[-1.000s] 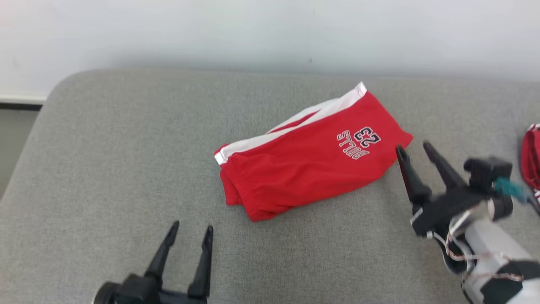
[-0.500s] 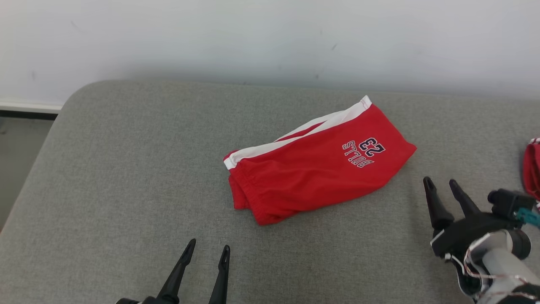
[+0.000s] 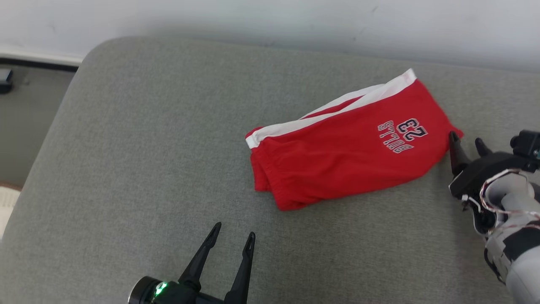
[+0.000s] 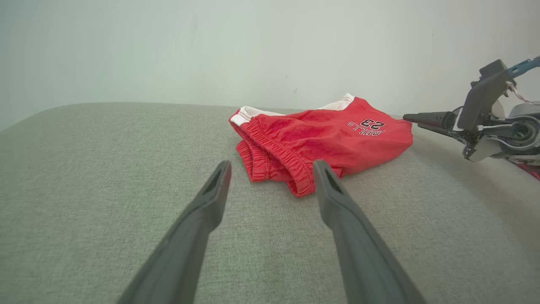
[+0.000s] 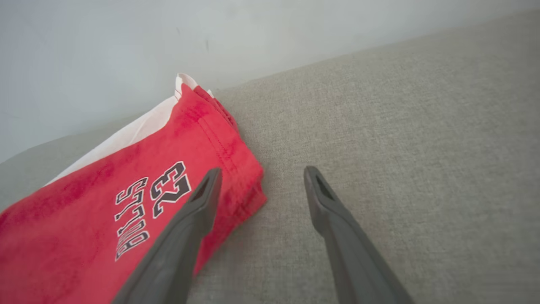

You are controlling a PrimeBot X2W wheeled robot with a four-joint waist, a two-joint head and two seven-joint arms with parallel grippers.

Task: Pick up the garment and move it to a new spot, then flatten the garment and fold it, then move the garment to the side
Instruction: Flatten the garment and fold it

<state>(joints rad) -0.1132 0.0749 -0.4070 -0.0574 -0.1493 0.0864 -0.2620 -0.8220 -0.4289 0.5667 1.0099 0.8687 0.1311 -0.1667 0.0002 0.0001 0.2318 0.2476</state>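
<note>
The garment is a pair of red shorts with a white side stripe and "BULLS 23" lettering, lying folded on the grey cushion. My right gripper stands open at its right-hand corner, one fingertip over the hem, nothing between the fingers. Near the front edge my left gripper is open and empty, a short way in front of the elastic waistband. From the left wrist the right gripper shows beside the shorts' far corner.
A pale wall runs behind the cushion. The cushion's rounded left end drops to a floor with a dark object. A strip of red cloth lies at the right edge of the left wrist view.
The head camera has shifted, so the whole picture moved. My right gripper has closed in on the shorts' right corner; half a second ago it stood higher and apart. Both grippers stayed open.
</note>
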